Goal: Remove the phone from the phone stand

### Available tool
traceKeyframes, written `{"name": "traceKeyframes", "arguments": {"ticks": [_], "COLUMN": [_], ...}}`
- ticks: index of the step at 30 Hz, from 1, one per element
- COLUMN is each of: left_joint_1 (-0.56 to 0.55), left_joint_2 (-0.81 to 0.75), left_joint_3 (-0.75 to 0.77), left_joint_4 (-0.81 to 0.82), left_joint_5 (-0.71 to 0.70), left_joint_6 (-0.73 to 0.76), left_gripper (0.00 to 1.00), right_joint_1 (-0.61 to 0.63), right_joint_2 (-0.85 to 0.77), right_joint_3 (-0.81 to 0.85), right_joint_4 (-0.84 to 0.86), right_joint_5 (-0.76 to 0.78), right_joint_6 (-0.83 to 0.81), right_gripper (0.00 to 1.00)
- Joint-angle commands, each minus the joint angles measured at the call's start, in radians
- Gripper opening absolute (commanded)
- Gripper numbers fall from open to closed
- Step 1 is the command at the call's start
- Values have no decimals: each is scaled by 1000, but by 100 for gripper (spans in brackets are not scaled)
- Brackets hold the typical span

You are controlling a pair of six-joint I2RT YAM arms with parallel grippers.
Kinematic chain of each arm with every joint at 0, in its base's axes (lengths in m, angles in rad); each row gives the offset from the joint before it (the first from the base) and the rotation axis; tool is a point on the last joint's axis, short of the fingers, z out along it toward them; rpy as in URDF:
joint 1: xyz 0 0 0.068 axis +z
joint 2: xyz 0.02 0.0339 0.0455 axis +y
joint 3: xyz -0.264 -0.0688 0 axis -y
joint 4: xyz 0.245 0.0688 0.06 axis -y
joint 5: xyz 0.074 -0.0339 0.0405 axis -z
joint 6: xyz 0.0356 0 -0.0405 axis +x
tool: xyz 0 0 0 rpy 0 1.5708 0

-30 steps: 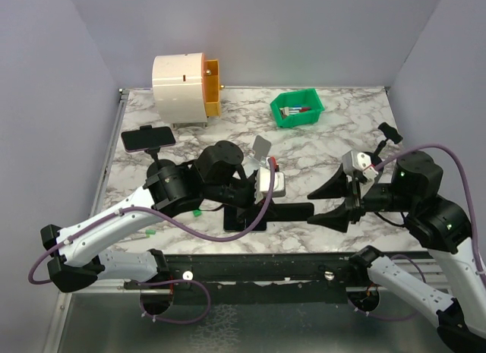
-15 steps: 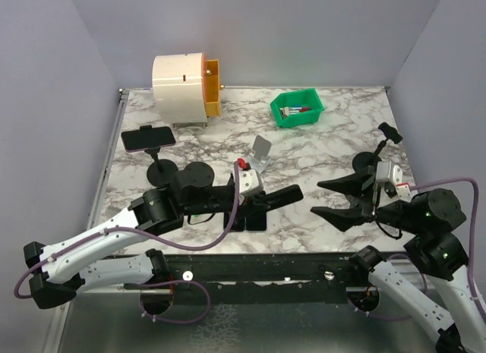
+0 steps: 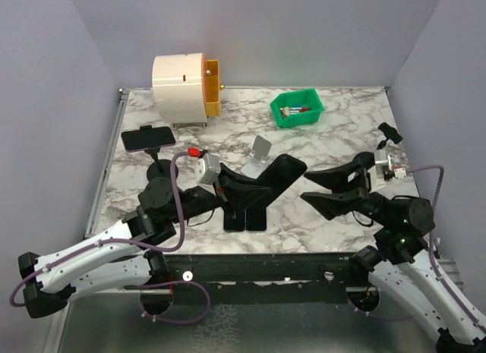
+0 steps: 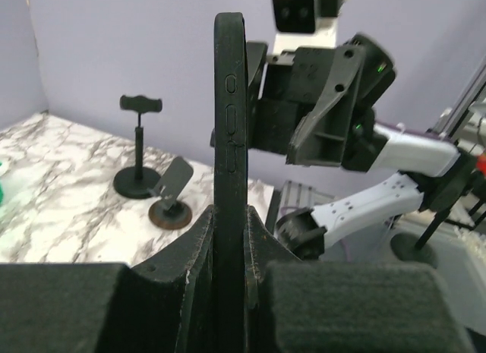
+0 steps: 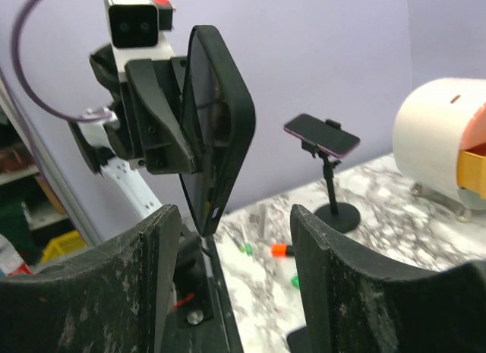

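Handover: left tool (image 4: 230, 292) is gripping the slim black phone (image 4: 230, 125)
Open right tool (image 5: 235, 239) is facing it, likely needing to close next

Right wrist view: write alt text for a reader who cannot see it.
The left gripper holds a black phone up off the table, just beyond the open right gripper, whose fingers fill the foreground. Behind, a second phone sits on a stand.

Blk phone (image 4: 229, 102); wht/gry marble table (image 3: 334, 140); grn bin (image 3: 300, 119); cream+orange drum (image 3: 178, 83).
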Motion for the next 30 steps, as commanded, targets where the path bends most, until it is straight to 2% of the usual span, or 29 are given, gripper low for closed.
{"name": "traceKeyframes", "arguments": {"ticks": [1, 8, 30], "left_joint_1": [-4, -4, -4], "left_joint_2": [-20, 3, 50], "left_joint_3": [-15, -21, -16], "left_joint_4": [213, 274, 330], "left_joint_5": [12, 12, 13], "left_joint_6": [-98, -116, -137], "left_gripper": [0, 0, 0], "right_joint_1": [8, 8, 7], "right_joint_2": [67, 210, 419], "right_joint_3": [-52, -68, -21], "right_joint_4": [350, 653, 905], "right_joint_5": [7, -54, -76], "right_joint_6": [211, 381, 544], "right_gripper": [65, 65, 53]}}
